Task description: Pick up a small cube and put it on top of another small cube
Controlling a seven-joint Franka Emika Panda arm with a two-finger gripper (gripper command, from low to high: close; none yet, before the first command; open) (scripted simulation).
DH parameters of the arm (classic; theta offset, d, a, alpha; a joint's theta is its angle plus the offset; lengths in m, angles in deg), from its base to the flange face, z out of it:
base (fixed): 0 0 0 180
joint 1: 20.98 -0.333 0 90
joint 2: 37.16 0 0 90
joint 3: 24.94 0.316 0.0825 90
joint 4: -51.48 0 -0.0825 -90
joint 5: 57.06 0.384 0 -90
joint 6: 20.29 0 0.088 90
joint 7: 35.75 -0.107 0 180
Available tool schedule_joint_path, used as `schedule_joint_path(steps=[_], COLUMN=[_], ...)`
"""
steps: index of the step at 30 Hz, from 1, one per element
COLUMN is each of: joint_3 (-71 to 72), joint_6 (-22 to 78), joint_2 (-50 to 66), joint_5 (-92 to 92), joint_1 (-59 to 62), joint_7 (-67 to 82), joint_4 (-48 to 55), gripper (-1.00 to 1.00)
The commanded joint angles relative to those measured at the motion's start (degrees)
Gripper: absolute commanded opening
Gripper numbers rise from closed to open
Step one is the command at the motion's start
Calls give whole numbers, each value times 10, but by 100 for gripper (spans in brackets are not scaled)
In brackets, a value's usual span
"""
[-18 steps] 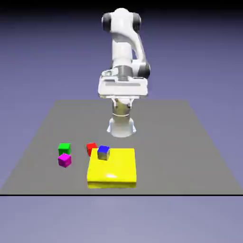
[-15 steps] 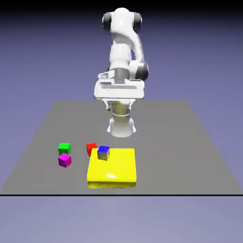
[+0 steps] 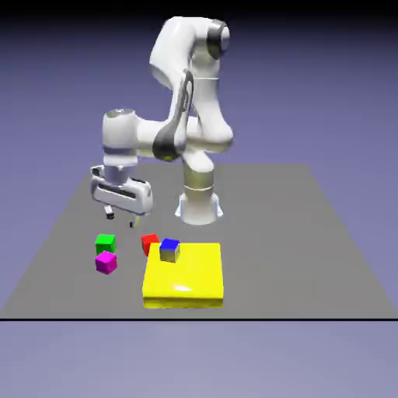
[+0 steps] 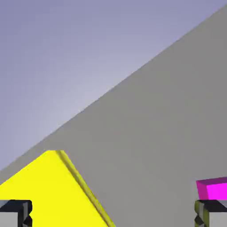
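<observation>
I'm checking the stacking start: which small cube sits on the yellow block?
The blue cube; the green, red and magenta ones stand off it.

in the exterior view, your top cube [image 3: 169,251] sits on the block [image 3: 189,276], far left part; your middle cube [image 3: 150,244] lies by its far left corner; further left, your far cube [image 3: 105,243] is behind your near cube [image 3: 106,263].

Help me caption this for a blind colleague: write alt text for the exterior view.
A white robot arm holds its open, empty gripper above green, magenta and red cubes on a grey table; nearby, a blue cube sits on a yellow block.
</observation>
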Motion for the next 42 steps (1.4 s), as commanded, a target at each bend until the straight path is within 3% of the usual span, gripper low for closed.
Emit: schedule_joint_path(steps=[1, 21, 26, 27, 32, 42], joint_3=[4, 93, 94, 94, 90, -35], joint_6=[17, 346, 253, 253, 347, 364], joint_2=[16, 323, 366, 366, 321, 266], joint_5=[3, 69, 75, 75, 69, 52], joint_1=[16, 427, 413, 413, 422, 214], joint_7=[-6, -122, -114, -114, -120, -52], joint_4=[10, 204, 156, 156, 203, 151], gripper=[0, 0, 0, -100, -100, -100])
